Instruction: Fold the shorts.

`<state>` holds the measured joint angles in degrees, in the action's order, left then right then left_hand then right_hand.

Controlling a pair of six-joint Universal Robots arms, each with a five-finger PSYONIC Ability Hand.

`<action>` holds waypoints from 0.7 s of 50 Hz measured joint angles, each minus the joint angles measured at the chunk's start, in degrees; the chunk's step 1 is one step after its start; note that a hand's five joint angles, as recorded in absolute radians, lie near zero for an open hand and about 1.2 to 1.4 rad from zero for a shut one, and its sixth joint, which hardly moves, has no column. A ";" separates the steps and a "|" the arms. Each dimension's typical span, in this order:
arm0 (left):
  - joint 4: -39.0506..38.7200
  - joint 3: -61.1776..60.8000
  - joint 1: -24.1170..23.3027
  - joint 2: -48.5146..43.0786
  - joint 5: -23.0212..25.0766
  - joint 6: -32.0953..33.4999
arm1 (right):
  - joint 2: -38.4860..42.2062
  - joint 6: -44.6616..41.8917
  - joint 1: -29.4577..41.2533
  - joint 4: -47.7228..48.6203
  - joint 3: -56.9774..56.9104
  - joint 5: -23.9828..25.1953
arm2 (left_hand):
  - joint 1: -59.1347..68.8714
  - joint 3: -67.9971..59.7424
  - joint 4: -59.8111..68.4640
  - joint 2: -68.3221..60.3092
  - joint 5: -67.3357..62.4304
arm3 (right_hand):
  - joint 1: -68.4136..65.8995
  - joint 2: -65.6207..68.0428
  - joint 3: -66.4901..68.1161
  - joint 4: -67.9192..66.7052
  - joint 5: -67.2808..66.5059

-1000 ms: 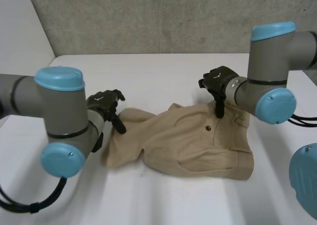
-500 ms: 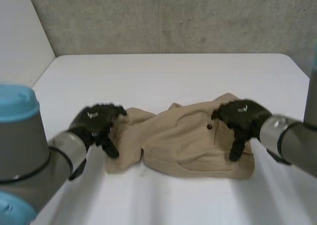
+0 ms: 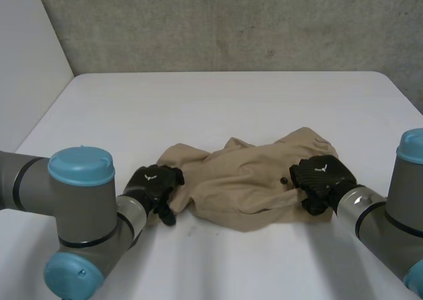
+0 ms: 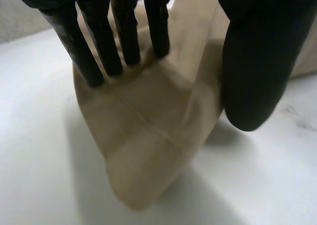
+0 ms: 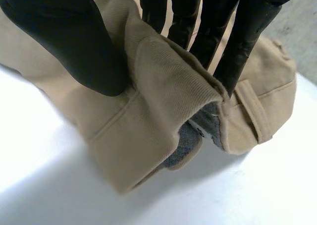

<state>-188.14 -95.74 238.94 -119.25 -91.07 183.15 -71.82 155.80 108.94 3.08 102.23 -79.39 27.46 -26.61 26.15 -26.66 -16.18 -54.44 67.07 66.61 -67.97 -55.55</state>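
- The shorts (image 3: 244, 181) lie rumpled on the white table (image 3: 218, 108), spread across it on both sides of their dark button (image 3: 283, 180).
- Your right hand (image 3: 318, 176) sits just beside the button, on the side away from the left arm. It has the waistband (image 5: 168, 86) pinched between its thumb (image 5: 74, 46) and fingers (image 5: 237, 31), with the edge doubled over and the grey lining (image 5: 208, 123) showing.
- Your left hand (image 3: 153, 184) is well away from the button, at the far leg end. Its fingers (image 4: 126, 31) press on top of the leg hem (image 4: 143, 145) and its thumb (image 4: 252, 61) closes against the cloth's edge, so it grips the cloth too.
- Judge the cloth as light, soft twill. It will sag and crease between the two grips, and nothing in it is fragile.
- The waistband, with its seams and belt loop (image 5: 252, 111), looks like the stiffest part, so hold it there on the button end.
- At the leg end the hem seam gives the firmest bite; a shallow pinch could slide off.
- Keep both layers inside each pinch, or one layer may drop and spoil the fold line.
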 measured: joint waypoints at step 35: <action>1.23 17.05 -2.42 44.49 -10.05 18.45 | -22.23 -4.46 -0.56 -24.46 -46.74 -0.19 | 38.04 -41.66 42.50 -41.88 -39.59 | -1.12 0.01 1.07 -0.05 -0.29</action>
<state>-186.91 -78.69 236.52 -74.76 -101.12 201.61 -94.05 151.35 108.38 -21.39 55.49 -79.58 65.50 -68.26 68.64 -68.54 -55.77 -55.56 67.08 67.68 -68.01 -55.84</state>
